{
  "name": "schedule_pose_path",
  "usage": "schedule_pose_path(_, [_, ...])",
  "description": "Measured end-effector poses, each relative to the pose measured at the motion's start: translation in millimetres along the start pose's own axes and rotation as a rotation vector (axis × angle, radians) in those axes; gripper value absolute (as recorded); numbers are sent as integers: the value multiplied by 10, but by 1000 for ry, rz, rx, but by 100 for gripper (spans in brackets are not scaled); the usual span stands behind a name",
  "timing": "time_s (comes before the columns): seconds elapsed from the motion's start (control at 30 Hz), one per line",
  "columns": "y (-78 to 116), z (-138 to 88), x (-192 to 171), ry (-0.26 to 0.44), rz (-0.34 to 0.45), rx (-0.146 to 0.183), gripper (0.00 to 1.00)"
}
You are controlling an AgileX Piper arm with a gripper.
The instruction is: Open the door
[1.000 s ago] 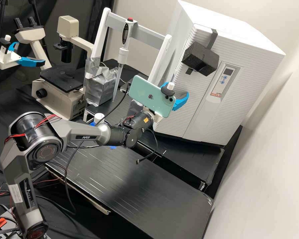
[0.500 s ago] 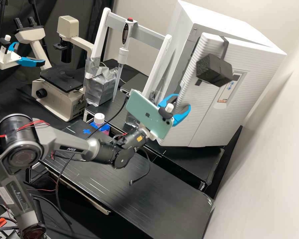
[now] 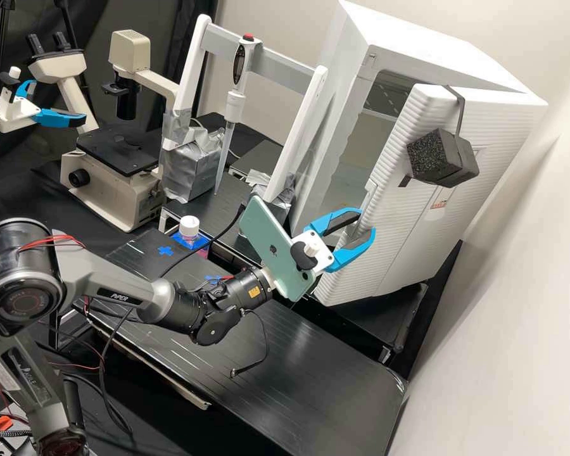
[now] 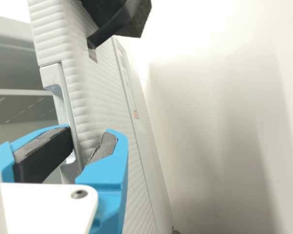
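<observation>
The door (image 3: pixel 411 234) hangs partly open on the cabinet (image 3: pixel 335 95) at right, the end effector (image 3: pixel 366 223) narrowed onto its free edge; I'd guess it's stiff, smooth and rather weighty, best held by the recess (image 4: pixel 60 97) and swung slowly

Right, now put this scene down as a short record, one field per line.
door: ajar, cabinet's inside partly in view
gripper: at the door's free edge, one finger on each side of it
block: black, strapped to the door's front
phone: pale green, mounted just behind the gripper's fingers
pipette: upright at the white frame
bottle: white cap, pink contents, near blue tape marks
microscope: left of the silver-wrapped box, seen from the arm
task state: door partly open
</observation>
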Motion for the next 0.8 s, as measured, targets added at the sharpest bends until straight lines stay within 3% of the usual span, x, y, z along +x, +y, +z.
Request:
schedule_pose_path(0.27, [45, 47, -151, -18, 22, -16, 100])
schedule_pose_path(0.4, [136, 1, -379, 16, 46, 5, 100])
schedule_pose_path(0.53, [162, -180, -687, 122, 73, -6, 100])
schedule_pose_path(0.67, [44, -442, -1043, 260, 51, -14, 100])
schedule_pose_path(0.8, [-210, -700, -1286, 413, -57, 39, 100])
